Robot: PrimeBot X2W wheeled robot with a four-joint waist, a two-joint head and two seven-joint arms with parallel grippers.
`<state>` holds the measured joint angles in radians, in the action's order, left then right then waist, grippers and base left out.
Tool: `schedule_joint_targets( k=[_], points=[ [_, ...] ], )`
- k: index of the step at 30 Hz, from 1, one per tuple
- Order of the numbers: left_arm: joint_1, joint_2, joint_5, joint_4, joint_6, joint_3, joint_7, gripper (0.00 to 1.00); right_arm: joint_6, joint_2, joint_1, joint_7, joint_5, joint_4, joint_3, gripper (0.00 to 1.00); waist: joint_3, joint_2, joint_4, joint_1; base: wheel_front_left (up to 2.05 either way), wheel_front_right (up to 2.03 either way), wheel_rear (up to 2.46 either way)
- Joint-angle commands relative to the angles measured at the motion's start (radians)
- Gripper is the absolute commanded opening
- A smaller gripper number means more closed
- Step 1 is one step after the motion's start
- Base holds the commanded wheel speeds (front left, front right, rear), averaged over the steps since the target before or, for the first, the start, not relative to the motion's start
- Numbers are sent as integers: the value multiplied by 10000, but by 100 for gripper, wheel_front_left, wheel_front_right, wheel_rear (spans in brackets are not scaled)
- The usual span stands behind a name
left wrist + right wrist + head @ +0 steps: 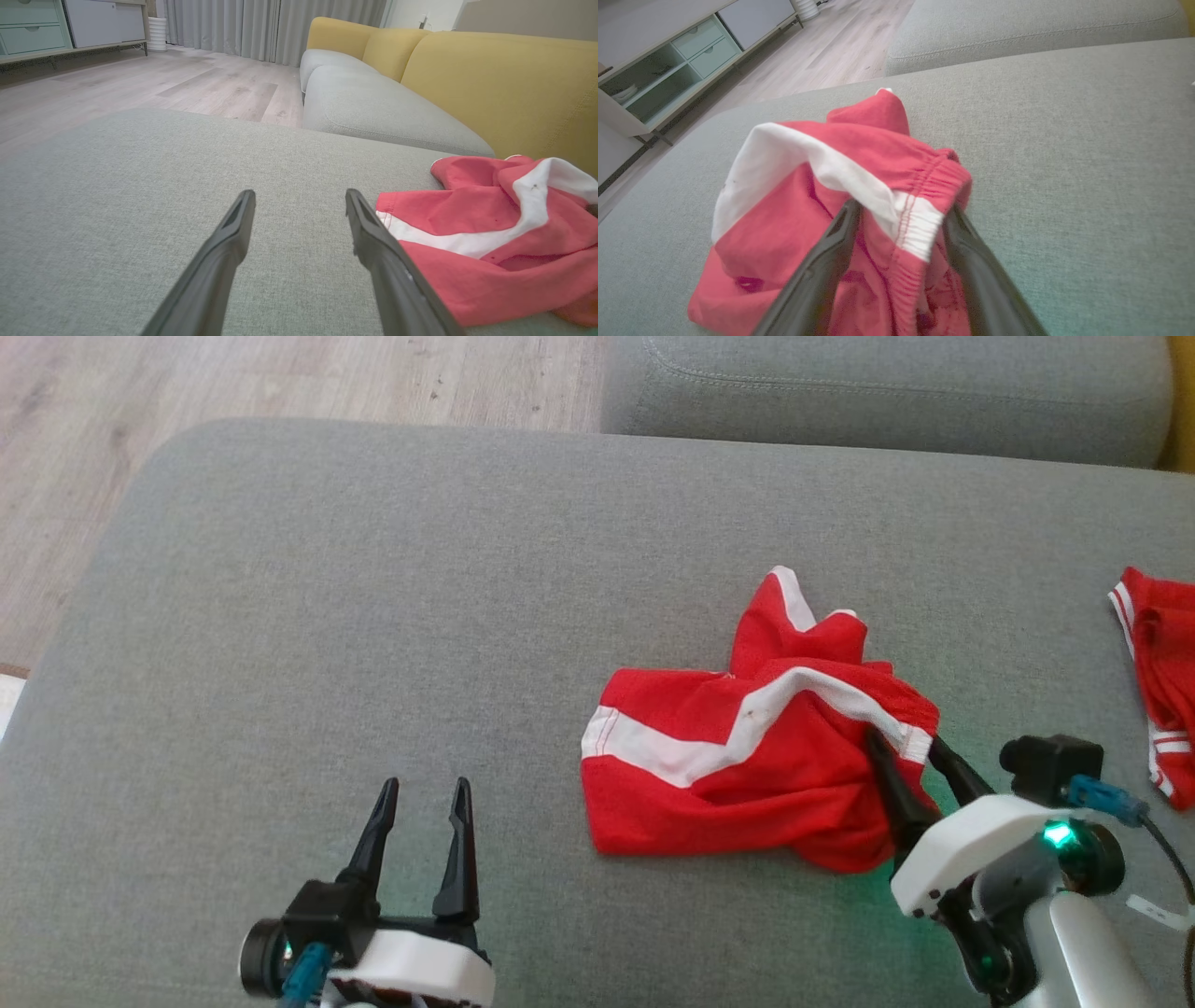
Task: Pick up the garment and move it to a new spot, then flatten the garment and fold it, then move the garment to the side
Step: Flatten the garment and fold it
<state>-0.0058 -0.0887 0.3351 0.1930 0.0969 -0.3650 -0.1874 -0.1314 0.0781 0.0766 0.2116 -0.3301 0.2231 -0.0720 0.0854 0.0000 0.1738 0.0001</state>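
Step in hand: we judged this to be the pick-up, with the right gripper [904,739] at the garment [747,756] and nothing lifted yet.
Garment: it lay crumpled on the grey cushion [373,616], red with a white stripe, right of the middle in the head view.
Right gripper: its fingers stood apart, one on each side of the gathered waistband [920,224] at the garment's near right edge; the cloth sat between them and touched both, but we saw no pinch.
Left gripper [425,786]: its fingers were spread with nothing between them, over bare cushion just to the left of the garment.
How to do it well: we would close squarely on the elastic band, where the cloth is thick and bunched, taking every layer so none slips out on the lift.
Care: we would raise it slowly, since a loose hem could drag along the cushion.
Nearby: a second red garment [1158,672] lay well apart at the right edge, clear of the grasp.
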Motion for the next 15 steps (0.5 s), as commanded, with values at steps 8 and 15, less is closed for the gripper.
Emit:
schedule_joint_targets(
  k=[8,15],
  points=[
    [-821,12,211,58,-305,-168,223,100,7,227,461,-185,31,-748,-471,0,71,0,-184,-1,0,0,0],
    [-1966,220,550,1039,-816,-858,1323,100,7,352,400,-225,257,-983,-675,0,274,0,-427,-1,0,0,0]
  ],
)
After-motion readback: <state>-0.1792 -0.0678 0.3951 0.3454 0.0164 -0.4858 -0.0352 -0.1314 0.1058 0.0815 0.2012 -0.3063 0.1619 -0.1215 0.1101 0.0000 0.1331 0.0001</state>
